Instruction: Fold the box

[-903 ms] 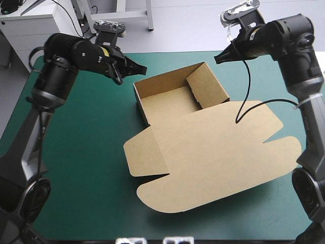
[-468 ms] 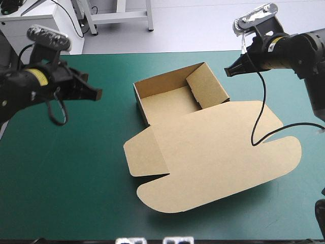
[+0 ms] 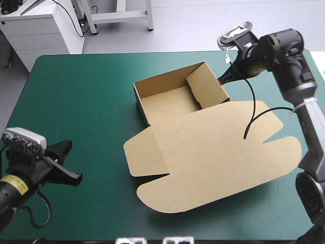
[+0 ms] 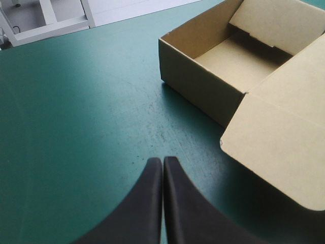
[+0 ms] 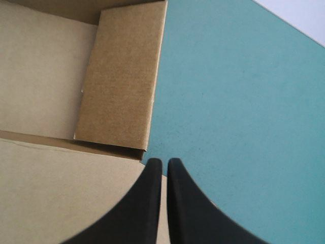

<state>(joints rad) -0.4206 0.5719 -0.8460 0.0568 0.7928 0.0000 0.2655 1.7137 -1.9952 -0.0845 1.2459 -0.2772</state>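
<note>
One box (image 3: 213, 152); two grippers: left gripper (image 4: 163, 160), right gripper (image 5: 164, 161); one teal-green cover (image 3: 81, 101).

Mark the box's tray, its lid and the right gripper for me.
tray (image 3: 170, 104), high view, on its inner floor.
lid (image 3: 218, 152), high view, middle of the flat panel.
right gripper (image 5: 164, 162), right wrist view, between its shut fingertips.

The box (image 3: 213, 152) is matt brown board, finely grained. Ahead of the left hand (image 4: 163, 161), the desk (image 4: 76, 101) has a matt, faintly scuffed teal-green cover.
</note>
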